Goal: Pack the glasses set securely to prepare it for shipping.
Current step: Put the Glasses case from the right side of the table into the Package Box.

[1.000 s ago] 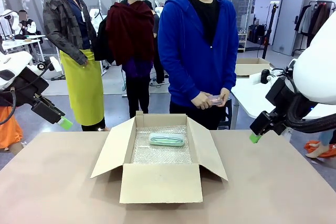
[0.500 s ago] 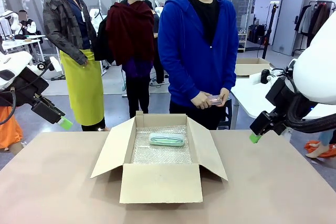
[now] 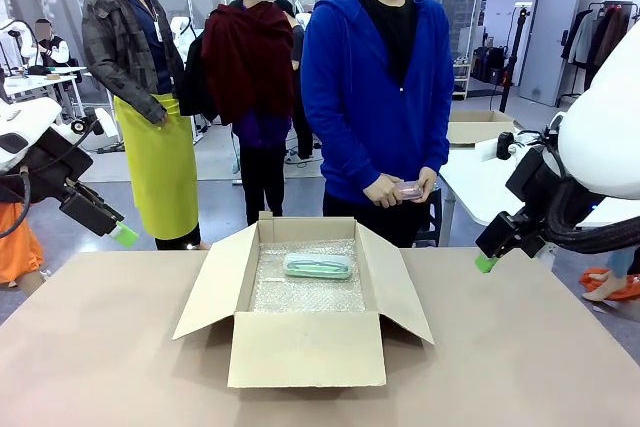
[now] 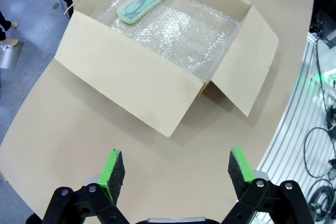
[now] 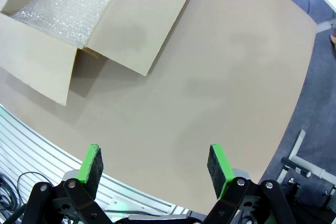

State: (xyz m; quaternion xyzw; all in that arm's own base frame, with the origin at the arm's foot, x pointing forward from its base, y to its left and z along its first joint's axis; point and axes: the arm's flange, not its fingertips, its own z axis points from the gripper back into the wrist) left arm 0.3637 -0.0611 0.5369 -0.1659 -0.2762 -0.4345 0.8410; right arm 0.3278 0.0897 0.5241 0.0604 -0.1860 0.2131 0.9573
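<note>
A mint-green glasses case (image 3: 317, 266) lies on bubble wrap at the far end of the open cardboard box (image 3: 305, 347), seen too in the left wrist view (image 4: 142, 2). The person in the blue hoodie holds a pale pink case (image 3: 409, 190) in both hands at waist height behind the table. My left gripper (image 3: 122, 236) hangs open high over the table's left edge, its jaws wide apart (image 4: 175, 167) and holding nothing. At the right side my right gripper (image 3: 486, 262) hovers open above the table, its pads (image 5: 219, 167) spread with nothing between them.
The brown table (image 3: 520, 367) has bare surface on both sides of the box, whose flaps spread outward. Bubble wrap (image 4: 184, 30) lines the box floor. A white table with another cardboard box (image 3: 478, 128) stands at the back right. Other people stand behind.
</note>
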